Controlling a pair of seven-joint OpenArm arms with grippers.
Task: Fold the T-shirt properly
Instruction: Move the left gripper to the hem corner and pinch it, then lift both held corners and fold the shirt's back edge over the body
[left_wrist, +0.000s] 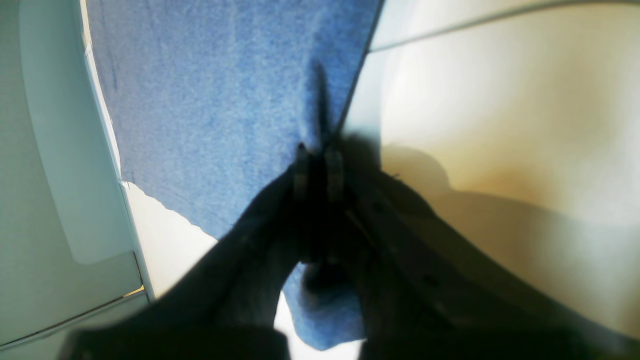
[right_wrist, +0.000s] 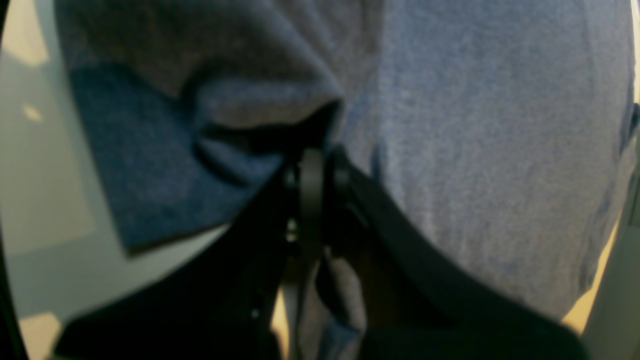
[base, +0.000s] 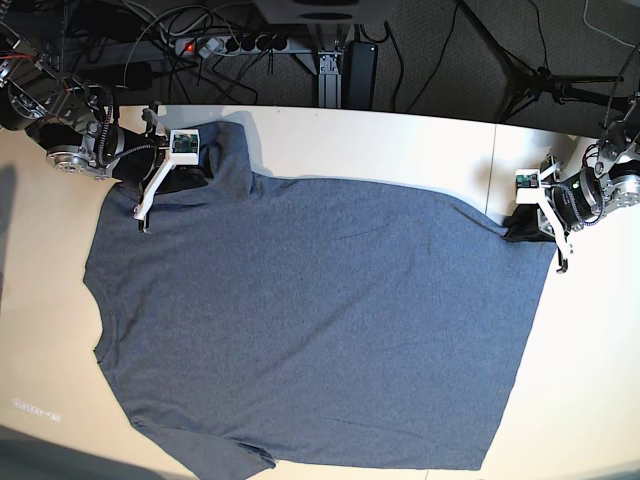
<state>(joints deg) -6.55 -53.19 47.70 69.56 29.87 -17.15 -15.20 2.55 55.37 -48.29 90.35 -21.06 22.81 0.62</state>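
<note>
Both wrist views soft and blurred with dark silhouetted foregrounds, warm glare on the pale smooth table (left_wrist: 500, 100); base view evenly lit, sharp.

White table (base: 400, 145) with the blue-grey T-shirt (base: 320, 320) spread flat across it

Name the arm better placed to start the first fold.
Neither clearly: the right end effector is shut on the T-shirt near a sleeve, the left end effector on its hem corner; probably both lift together.

T-shirt (base: 310, 320) flat on white table (base: 400, 145)
</note>
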